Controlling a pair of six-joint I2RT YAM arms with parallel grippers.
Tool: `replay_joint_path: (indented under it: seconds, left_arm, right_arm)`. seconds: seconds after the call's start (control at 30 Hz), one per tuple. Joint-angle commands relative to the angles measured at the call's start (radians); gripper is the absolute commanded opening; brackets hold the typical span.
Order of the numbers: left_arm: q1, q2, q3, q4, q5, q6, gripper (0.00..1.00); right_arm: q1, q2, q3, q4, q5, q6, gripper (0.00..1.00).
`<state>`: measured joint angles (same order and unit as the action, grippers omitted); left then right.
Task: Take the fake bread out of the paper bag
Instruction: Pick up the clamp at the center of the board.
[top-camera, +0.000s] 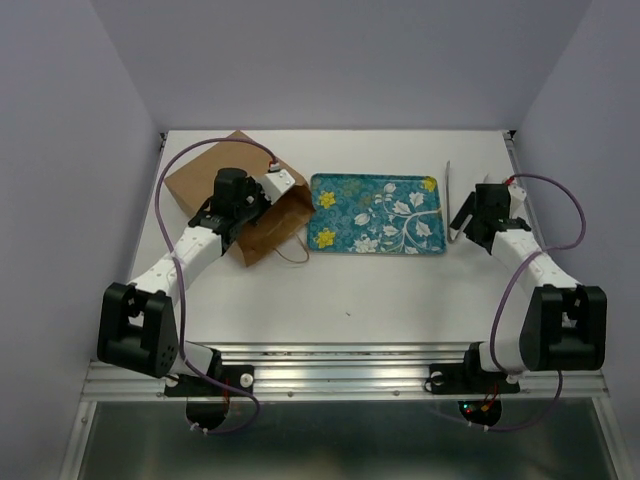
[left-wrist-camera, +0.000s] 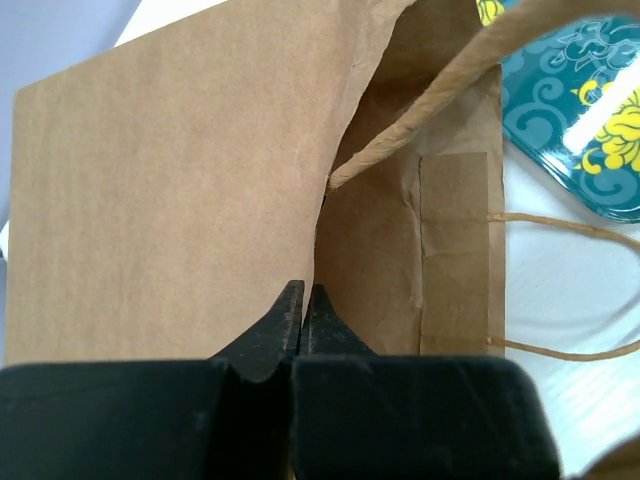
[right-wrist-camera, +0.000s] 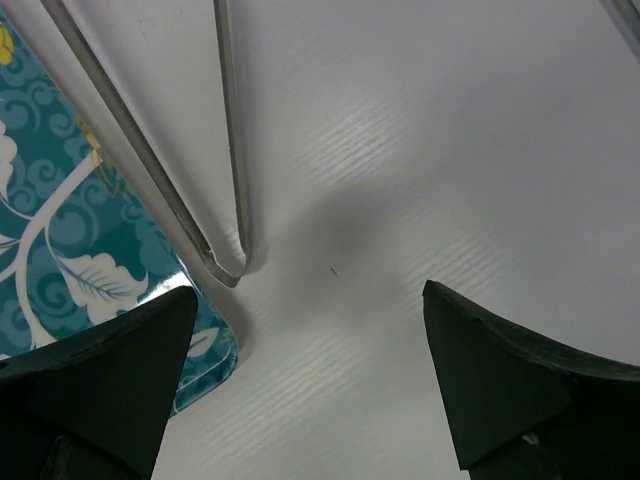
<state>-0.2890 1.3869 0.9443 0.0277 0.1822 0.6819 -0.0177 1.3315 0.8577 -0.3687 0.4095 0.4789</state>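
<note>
The left gripper (left-wrist-camera: 302, 300), jaws pressed together, pinches the mouth edge of the paper bag (left-wrist-camera: 170, 180) lying flat before it; the right gripper (right-wrist-camera: 310, 292) hangs wide open, metal tongs (right-wrist-camera: 232, 150) just ahead, floral tray (right-wrist-camera: 60, 230) to its left.

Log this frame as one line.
left gripper: shut on bag mouth edge | right gripper: open near tongs, tray | bread: not visible

Teal floral tray (top-camera: 377, 213), yellow blossoms, flat on white table (top-camera: 400, 290). Thin metal tongs (top-camera: 449, 200) lie just right of tray, arms spread, joined end near tray's near-right corner.
</note>
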Motion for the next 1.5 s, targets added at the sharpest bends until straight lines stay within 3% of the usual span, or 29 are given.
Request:
replay_joint_path:
  seconds: [0.0,0.23,0.7,1.47]
  left_arm:
    - [-0.002,-0.075,-0.015,0.069,0.033,-0.027,0.0]
    - [-0.001,-0.124,-0.039,0.086,0.08,-0.018,0.0]
    - [-0.001,-0.199,-0.107,0.086,0.091,0.018,0.0]
    - [0.004,-0.388,-0.248,0.193,0.12,0.039,0.0]
  right_arm:
    - [-0.002,0.067,0.076,0.108,-0.026,0.012,1.0]
    - [-0.031,0.205,0.136,0.183,-0.126,-0.042,1.0]
    - [-0.042,0.422,0.287,0.217,-0.172,-0.114,1.0]
    - [-0.051,0.589,0.34,0.217,-0.103,-0.118,1.0]
